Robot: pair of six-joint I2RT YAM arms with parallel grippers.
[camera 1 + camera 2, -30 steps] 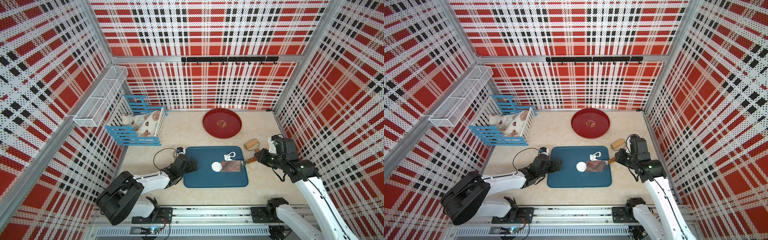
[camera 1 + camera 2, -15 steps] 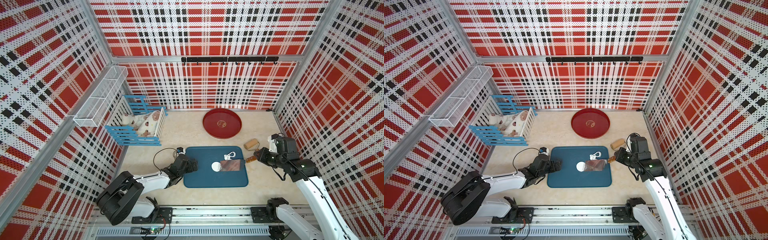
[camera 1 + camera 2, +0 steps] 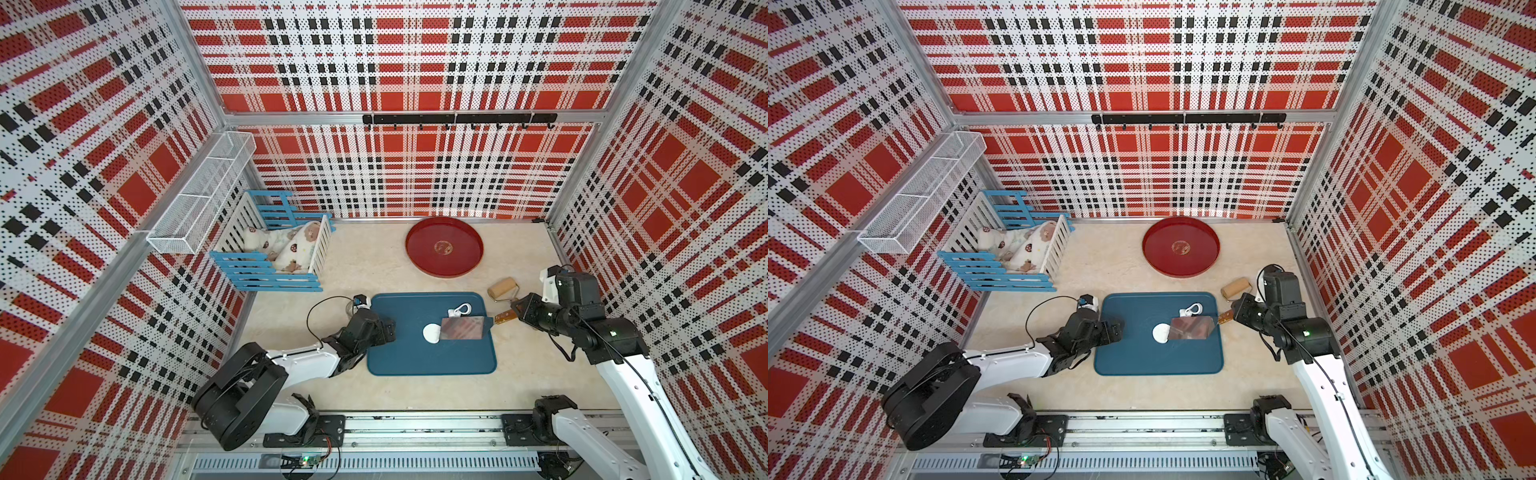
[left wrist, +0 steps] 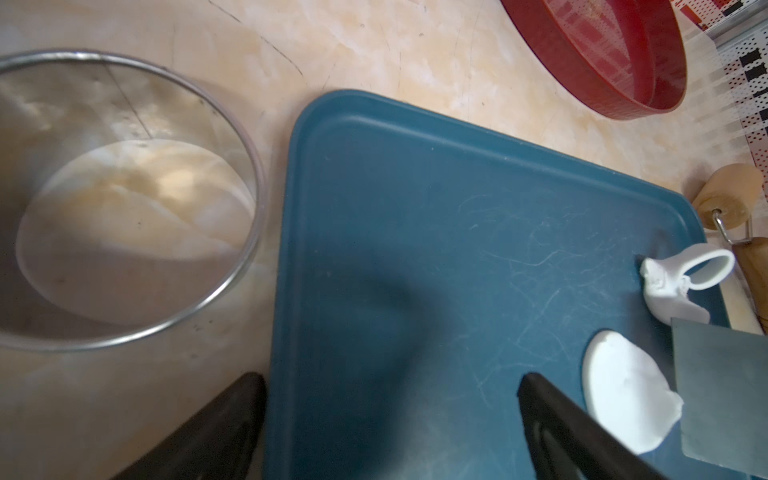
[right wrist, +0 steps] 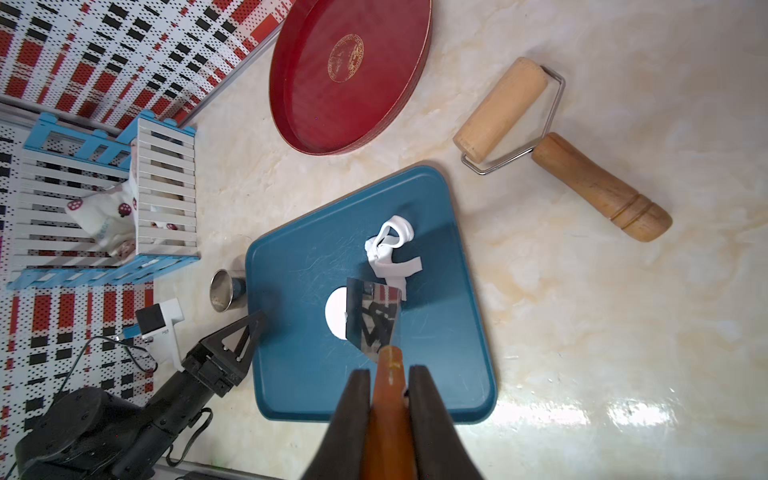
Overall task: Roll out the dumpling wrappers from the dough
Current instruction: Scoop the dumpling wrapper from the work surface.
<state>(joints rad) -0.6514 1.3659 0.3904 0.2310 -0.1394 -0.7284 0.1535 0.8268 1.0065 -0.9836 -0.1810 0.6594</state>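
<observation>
Right fingers (image 5: 353, 415) stay clamped on the orange handle of the scraper (image 5: 374, 316). Over the last second its blade has barely crept, and its edge now meets the round wrapper (image 3: 431, 333) in the middle of the tray (image 3: 415, 357). Left fingers (image 4: 582, 436) wait spread apart at the tray's edge. Leftover dough (image 3: 459, 309) lies just beside the blade. Lifting the wrapper looks slow and not yet done.

Table (image 3: 365, 266) bears tray (image 3: 415, 357), roller (image 3: 502, 287), dish (image 3: 463, 259)

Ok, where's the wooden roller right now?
In both top views the wooden roller lies on the tabletop on the right side, just off the blue tray's far right corner, between the red round tray and the right gripper.
</observation>
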